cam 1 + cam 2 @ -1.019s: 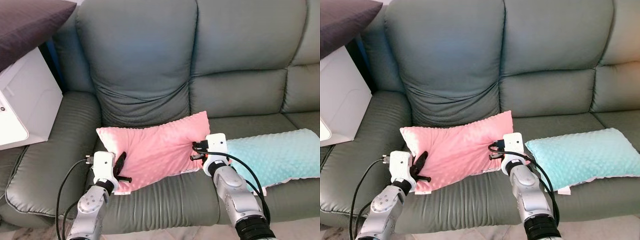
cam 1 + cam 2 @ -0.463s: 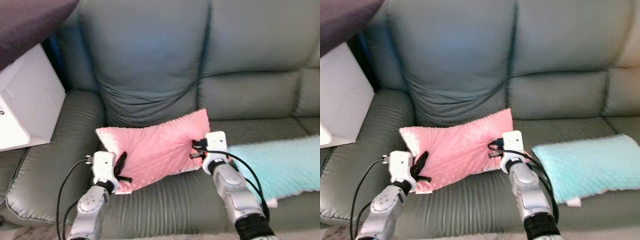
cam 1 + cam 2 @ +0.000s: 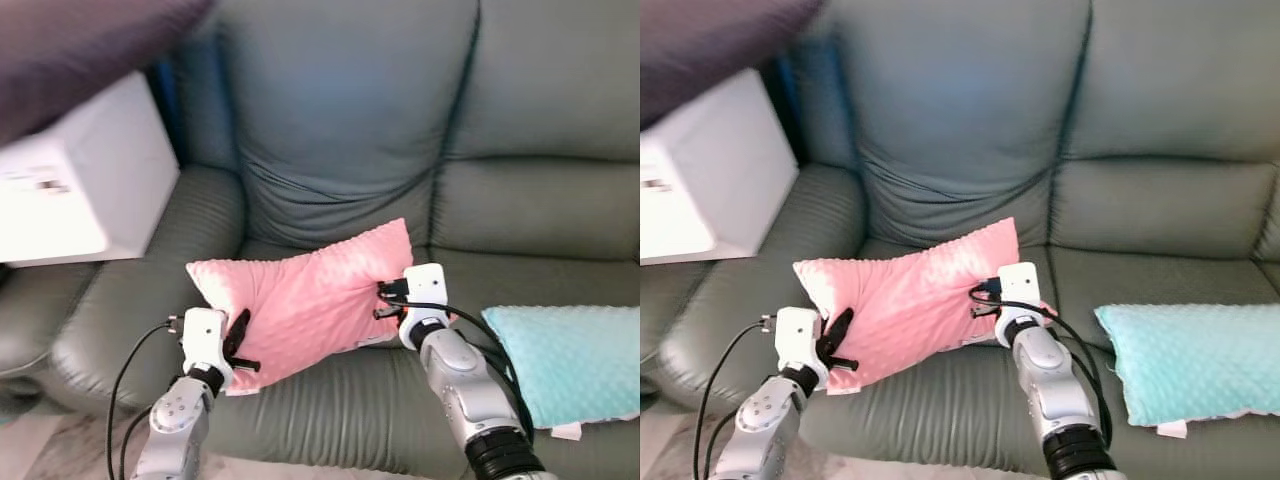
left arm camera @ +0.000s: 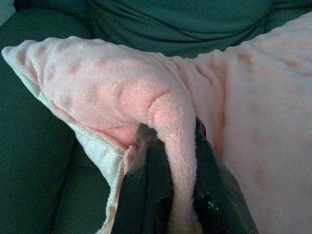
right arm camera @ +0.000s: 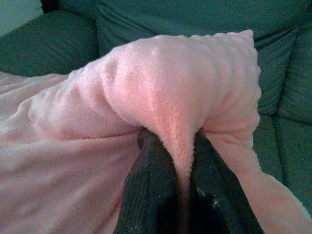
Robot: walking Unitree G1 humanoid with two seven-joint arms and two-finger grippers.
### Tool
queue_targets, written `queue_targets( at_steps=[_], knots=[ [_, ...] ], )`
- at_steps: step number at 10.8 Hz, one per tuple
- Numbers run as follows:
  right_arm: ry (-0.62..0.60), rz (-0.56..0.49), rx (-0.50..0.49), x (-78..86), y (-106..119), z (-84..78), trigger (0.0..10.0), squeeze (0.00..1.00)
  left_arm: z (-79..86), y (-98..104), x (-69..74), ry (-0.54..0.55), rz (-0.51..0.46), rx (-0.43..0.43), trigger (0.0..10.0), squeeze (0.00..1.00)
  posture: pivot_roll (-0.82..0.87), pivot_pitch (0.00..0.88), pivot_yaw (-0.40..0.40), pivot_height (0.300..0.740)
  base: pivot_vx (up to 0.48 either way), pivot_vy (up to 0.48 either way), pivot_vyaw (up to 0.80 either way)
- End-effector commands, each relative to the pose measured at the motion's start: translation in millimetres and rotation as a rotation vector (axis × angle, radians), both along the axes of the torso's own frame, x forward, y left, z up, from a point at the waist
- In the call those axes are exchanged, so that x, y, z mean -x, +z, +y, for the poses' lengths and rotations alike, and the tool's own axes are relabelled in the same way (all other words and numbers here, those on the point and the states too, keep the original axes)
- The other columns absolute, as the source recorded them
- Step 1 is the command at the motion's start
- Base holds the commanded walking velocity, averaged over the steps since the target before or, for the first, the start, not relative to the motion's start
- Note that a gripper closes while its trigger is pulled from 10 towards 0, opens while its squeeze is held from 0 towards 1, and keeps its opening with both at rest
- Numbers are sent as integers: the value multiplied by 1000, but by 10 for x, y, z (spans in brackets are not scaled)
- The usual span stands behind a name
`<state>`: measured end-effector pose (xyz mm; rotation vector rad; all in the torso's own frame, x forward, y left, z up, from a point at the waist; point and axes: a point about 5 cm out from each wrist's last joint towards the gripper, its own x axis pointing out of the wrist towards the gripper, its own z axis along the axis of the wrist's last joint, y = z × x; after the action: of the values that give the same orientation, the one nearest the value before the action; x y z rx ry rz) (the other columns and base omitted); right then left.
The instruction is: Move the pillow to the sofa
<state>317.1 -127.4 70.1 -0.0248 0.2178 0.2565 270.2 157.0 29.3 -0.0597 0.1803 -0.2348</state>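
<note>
- The pink pillow (image 3: 305, 300) sits about as high above the sofa's (image 3: 340, 130) seat cushion as a second ago.
- Relative to the sofa, the camera now looks further left: the teal pillow (image 3: 575, 365) lies nearer the picture's right edge, the white box (image 3: 85, 180) nearer its middle.

A home living room. A large grey-green leather sofa (image 3: 330, 130) takes up most of the scene, with plump back cushions, a padded armrest at its left edge and soft creases from use. A pink plush pillow (image 3: 305, 300) is held over its seat by both grippers, and a mint-green one (image 3: 575, 360) lies on the seat. Beside the armrest stands a white box-like unit (image 3: 85, 180). Pale flooring shows at the sofa's front edge.
</note>
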Motion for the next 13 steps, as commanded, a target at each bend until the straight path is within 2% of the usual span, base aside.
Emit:
queue_targets(
  at_steps=[1,2,4,6,8,11,13],
  knots=[
    [-2,-22,-1,-14,44,-9,10000,0,-6,-29,2,-5,12,-19,10000,0,-228,122,60,740,0,0,0],
    [-7,-16,5,-13,21,1,10000,0,1,-124,37,-7,58,-39,10000,0,-227,124,61,740,0,0,0],
    [-85,43,24,-1,-102,-86,10000,0,31,-307,134,-27,138,-70,10000,0,-223,147,70,740,0,0,0],
    [-130,123,23,71,-242,-189,10000,0,61,-364,89,-47,179,-98,10000,0,-237,197,88,740,0,0,0],
    [-171,134,22,173,-294,-262,10000,0,-24,-316,-43,-100,168,-135,10000,0,-269,253,109,740,0,0,0],
    [-200,179,36,360,-294,-411,10000,0,-279,-58,-415,-149,121,-163,10000,0,-339,308,118,740,0,0,0],
    [-194,173,71,430,-294,-482,10000,0,-391,29,-508,-156,107,-162,10000,0,-363,315,117,740,0,0,0]
  ],
)
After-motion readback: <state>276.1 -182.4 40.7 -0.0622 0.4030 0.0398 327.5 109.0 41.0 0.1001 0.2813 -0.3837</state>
